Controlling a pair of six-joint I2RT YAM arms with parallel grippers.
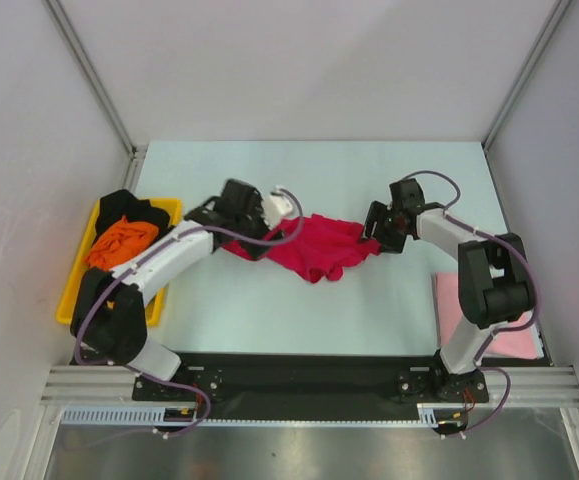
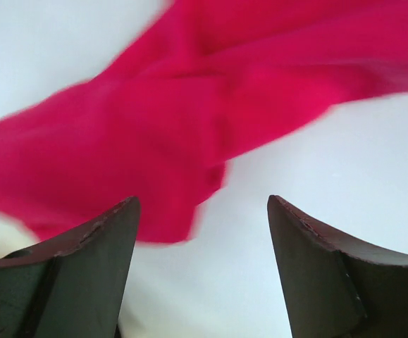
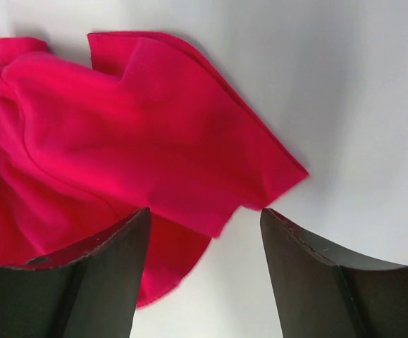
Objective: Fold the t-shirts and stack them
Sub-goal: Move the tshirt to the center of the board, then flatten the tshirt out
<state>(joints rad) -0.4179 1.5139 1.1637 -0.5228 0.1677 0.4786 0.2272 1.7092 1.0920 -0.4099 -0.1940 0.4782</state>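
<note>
Both left fingers (image 2: 84, 274) and right fingers (image 3: 84, 282) are hovering released over the crimson t-shirt (image 1: 319, 248), lying crumpled on the desk (image 1: 269, 310). Each is likely needing one clean corner — not bunched folds.

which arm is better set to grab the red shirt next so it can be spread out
Probably right: the right hand, open, has a clear corner of the red t-shirt lying between its fingers. The left hand is open too, but only a bunched, blurred fold shows by its fingers.

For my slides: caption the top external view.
Left claw and right claw, open, flank crimson t-shirt; orange shirt and black shirt in yellow tray.
</note>
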